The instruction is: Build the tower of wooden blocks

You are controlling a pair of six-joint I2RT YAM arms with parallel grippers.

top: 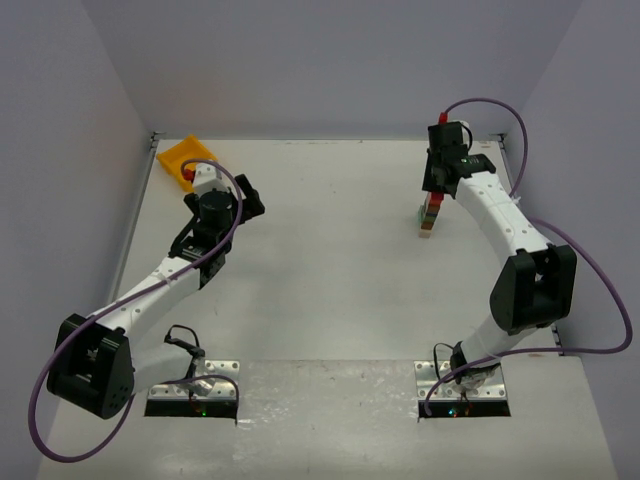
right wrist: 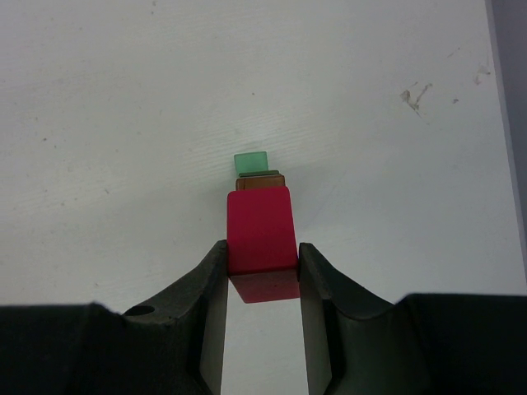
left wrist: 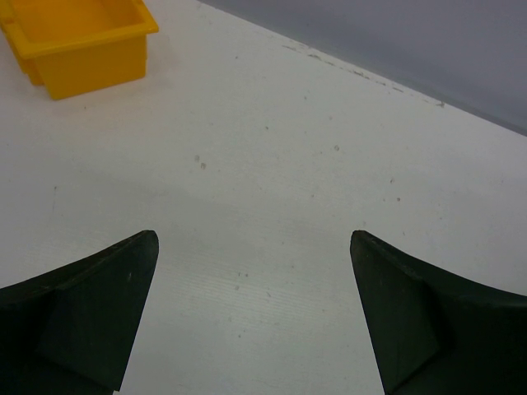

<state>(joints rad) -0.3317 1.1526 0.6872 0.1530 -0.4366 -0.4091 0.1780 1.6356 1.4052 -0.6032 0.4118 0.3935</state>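
Note:
The wood block tower [top: 429,217] stands on the table at the right back, a narrow multicoloured stack. My right gripper [top: 437,195] is right above it, shut on the magenta block [right wrist: 261,239], which sits over the stack. Behind the magenta block in the right wrist view, a brown block [right wrist: 260,182] and a green block [right wrist: 252,163] show. My left gripper [left wrist: 251,309] is open and empty, over bare table near the yellow bin; it also shows in the top view [top: 222,195].
A yellow plastic bin [top: 187,158] stands at the back left corner; its corner also shows in the left wrist view [left wrist: 78,37]. The walls close the table at the back and sides.

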